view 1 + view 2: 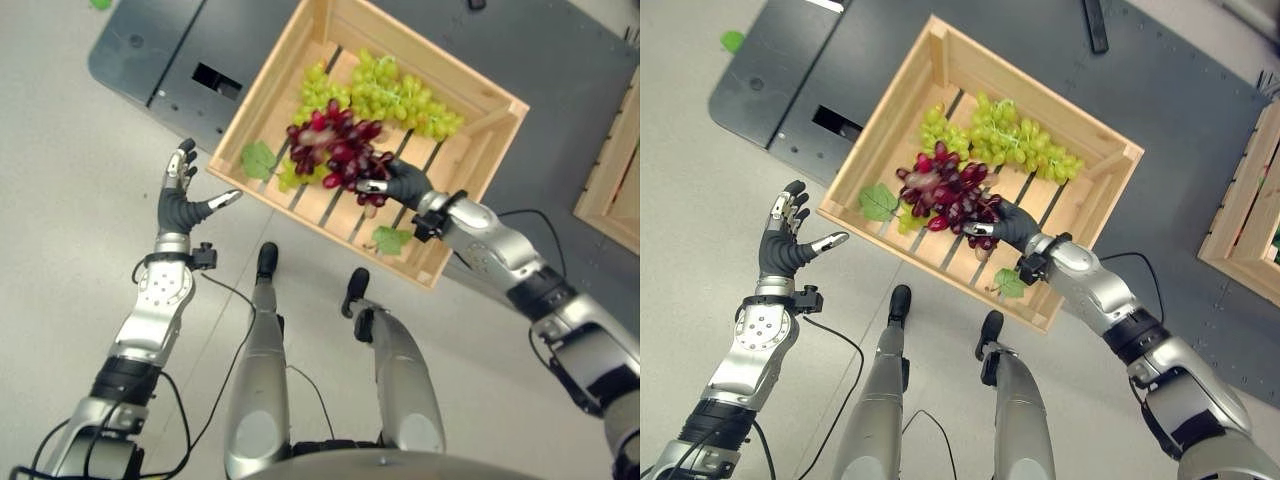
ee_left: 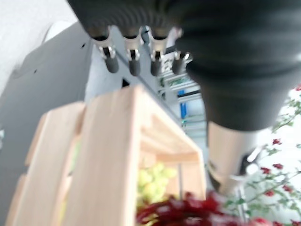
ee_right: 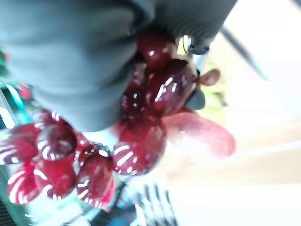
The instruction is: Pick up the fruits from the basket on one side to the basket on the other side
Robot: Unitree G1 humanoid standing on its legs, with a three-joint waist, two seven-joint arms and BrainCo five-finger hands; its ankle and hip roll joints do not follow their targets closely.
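Fingers (image 1: 372, 186) of our right hand (image 1: 400, 185) are curled round the red grapes (image 1: 335, 148), pinching the bunch at its near end; the right wrist view shows the berries packed against the palm. We see the bunch over the middle of the crate (image 1: 488, 98), above the slats. Green grapes (image 1: 395, 95) lie further back in the crate, with more at its left side, and green leaves (image 1: 258, 158) sit near the front rail. Our left hand (image 1: 182, 200) hangs just left of the crate, over the floor (image 1: 60, 180), fingers straight and spread, holding nothing. A second crate (image 1: 615, 190) sits at far right.
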